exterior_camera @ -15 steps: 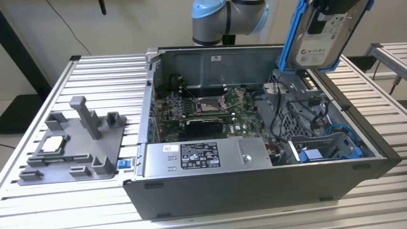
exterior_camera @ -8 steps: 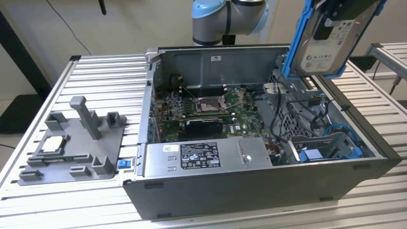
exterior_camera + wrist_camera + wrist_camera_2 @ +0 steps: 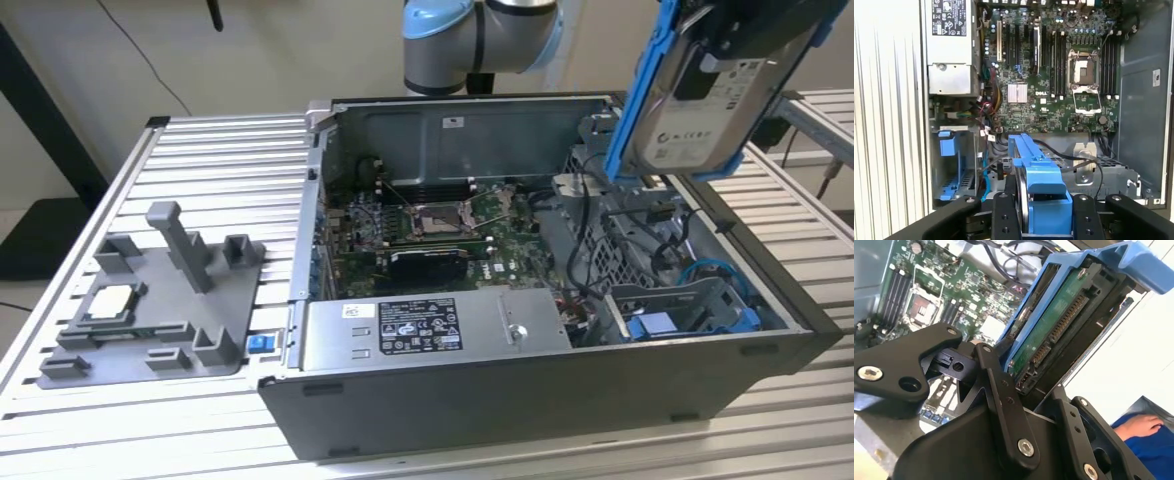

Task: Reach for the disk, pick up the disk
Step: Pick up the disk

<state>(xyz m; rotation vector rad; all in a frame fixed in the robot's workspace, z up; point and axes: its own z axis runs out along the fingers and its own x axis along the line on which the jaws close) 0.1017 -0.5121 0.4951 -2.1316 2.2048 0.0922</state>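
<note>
The disk [image 3: 694,110], a silver-grey drive with a white label in a blue bracket, hangs tilted in the air above the open computer case, at the exterior view's upper right. My gripper [image 3: 742,42] is shut on its upper end. In the first wrist view, the black fingers [image 3: 1002,220] flank the blue bracket of the disk [image 3: 1040,175], with the motherboard below. The second wrist view shows the green circuit side and connector of the disk [image 3: 1064,325] between the black finger links.
The open case [image 3: 534,400] lies on a slatted metal table [image 3: 200,150], with a motherboard [image 3: 427,230], a power supply [image 3: 427,330] and a blue bay [image 3: 667,320] inside. A grey fixture [image 3: 160,300] holding a small square chip stands on the exterior view's left. A person's hand [image 3: 1139,426] shows nearby.
</note>
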